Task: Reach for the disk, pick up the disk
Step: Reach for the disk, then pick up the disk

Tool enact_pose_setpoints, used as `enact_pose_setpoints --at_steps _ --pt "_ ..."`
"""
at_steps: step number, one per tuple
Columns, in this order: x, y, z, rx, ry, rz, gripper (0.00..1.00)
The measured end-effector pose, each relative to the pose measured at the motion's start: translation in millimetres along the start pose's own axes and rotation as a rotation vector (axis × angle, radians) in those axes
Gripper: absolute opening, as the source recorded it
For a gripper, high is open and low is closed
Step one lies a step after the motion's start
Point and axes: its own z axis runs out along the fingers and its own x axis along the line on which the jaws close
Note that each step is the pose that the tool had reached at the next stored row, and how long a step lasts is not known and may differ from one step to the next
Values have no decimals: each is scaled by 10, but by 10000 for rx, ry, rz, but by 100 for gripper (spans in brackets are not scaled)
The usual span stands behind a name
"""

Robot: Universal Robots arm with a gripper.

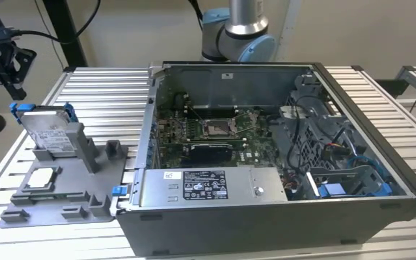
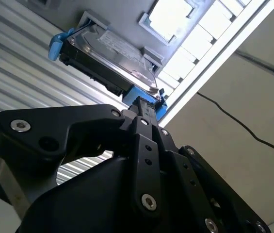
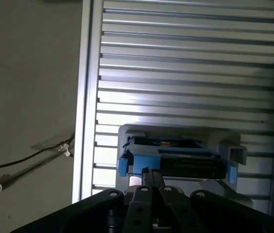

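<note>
Disk: the disk (image 1: pixel 47 130) is held upright in a slot of the grey stand (image 1: pixel 85 149). The stand is set on the slatted table (image 1: pixel 106 92), beside the open case (image 1: pixel 280 222), on the exterior view's left. A blue frame (image 3: pixel 141 156) is seen along the disk's edges.
Gripper: the gripper (image 3: pixel 151 172) is seen in the exterior view above the disk and apart from it. In both wrist views it is aimed at the disk's upper edge.
Fingers: the fingers (image 3: pixel 145 178) are pressed together, and nothing is clamped between them.
Contact: none is made, since a clear gap is seen between gripper and disk in the exterior view.
Done: the reach is judged partly made, as the gripper is lined up over the disk.
Left: the approach is not finished. The fingers are not parted round the disk, and the disk is neither gripped nor lifted out of the stand.
</note>
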Motion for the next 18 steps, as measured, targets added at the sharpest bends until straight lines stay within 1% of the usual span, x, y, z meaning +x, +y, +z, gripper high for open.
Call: enact_pose_setpoints --at_steps 6,10,14,18 --pt "0 0 -1 0 3 -77 0" --pt "0 0 -2 5 9 -226 0" --pt "1 0 -4 17 22 -538 0" --pt "2 0 -5 30 40 -1000 0"
